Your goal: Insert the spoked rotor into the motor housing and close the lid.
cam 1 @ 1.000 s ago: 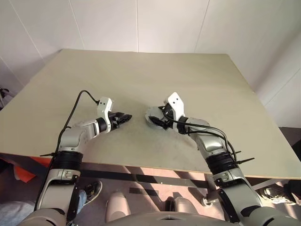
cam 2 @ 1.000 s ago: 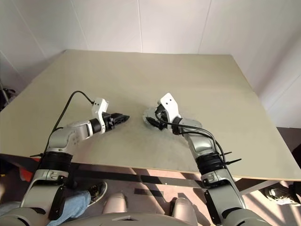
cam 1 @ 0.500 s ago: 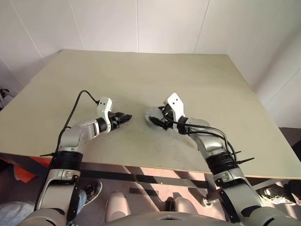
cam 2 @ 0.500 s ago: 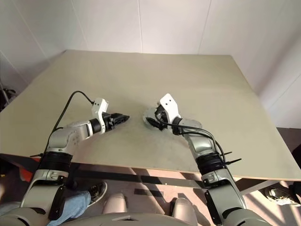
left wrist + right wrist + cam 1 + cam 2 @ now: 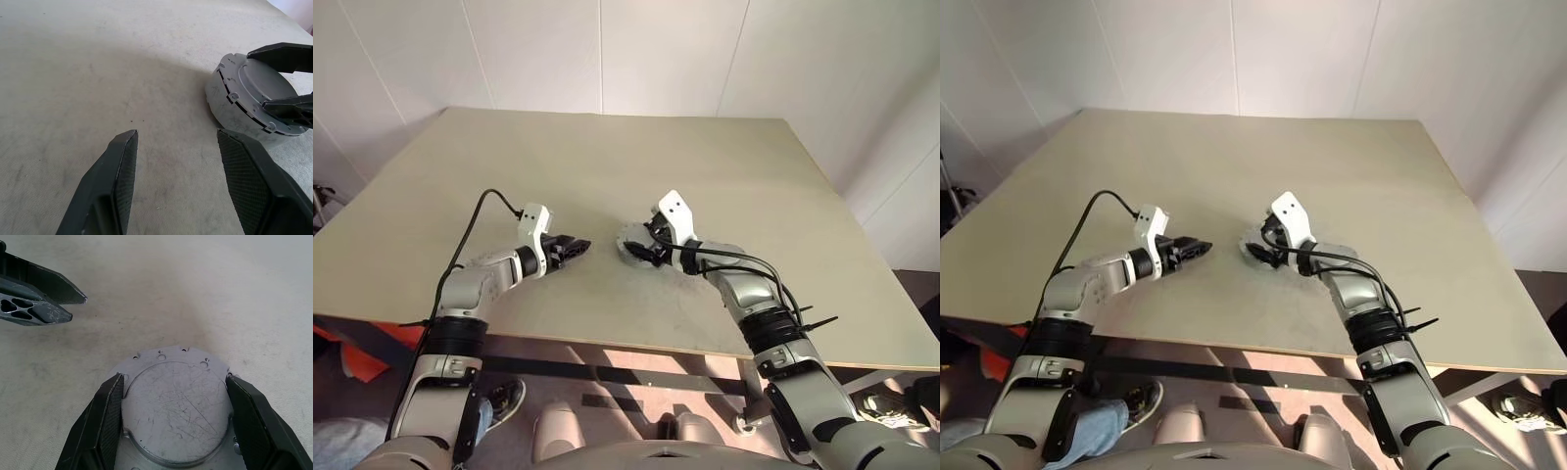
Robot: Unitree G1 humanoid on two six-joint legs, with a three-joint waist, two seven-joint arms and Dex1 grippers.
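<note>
Lid (image 5: 176, 406) is seen seated on motor housing (image 5: 222, 100) mid-counter (image 5: 724, 176); rotor presumably inside, hidden. Right tool (image 5: 173, 428) is spread, straddling the lid rim; left tool (image 5: 178, 183) is spread, empty, just beside. Only release appears left.

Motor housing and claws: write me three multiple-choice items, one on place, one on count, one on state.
1. Where is the motor housing?
A. Between the left claw's tips
B. At the right claw
C. At the table's far edge

2. How many separate round pieces lie on the table?
A. One closed stack
B. Two
C. Three

3. What state is the left claw in?
A. Shut on the lid
B. Open and empty
C. Shut on a cable

Key: 1 B, the housing sits right at that claw's tip. 2 A, the lid sits on the housing and no other part lies apart. 3 B, bare table shows between its spread fingers.
</note>
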